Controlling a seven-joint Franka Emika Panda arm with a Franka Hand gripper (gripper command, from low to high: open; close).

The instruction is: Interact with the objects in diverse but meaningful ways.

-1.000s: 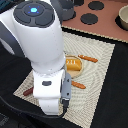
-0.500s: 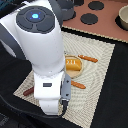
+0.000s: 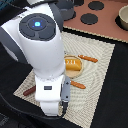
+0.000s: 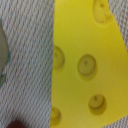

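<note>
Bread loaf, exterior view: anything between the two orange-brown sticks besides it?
No. Only the bread loaf on its plate lies between the upper stick and the lower one, seen in the exterior view.

We see a pale woven placemat on a black table. At twelve o'clock lies a brown toy stovetop with dark round burners; a tan bowl stands at its two o'clock corner. Two orange-brown sticks lie on the mat.

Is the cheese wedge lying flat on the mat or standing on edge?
Lying flat: the wrist view shows the cheese wedge's broad holed face up on the woven placemat.
</note>
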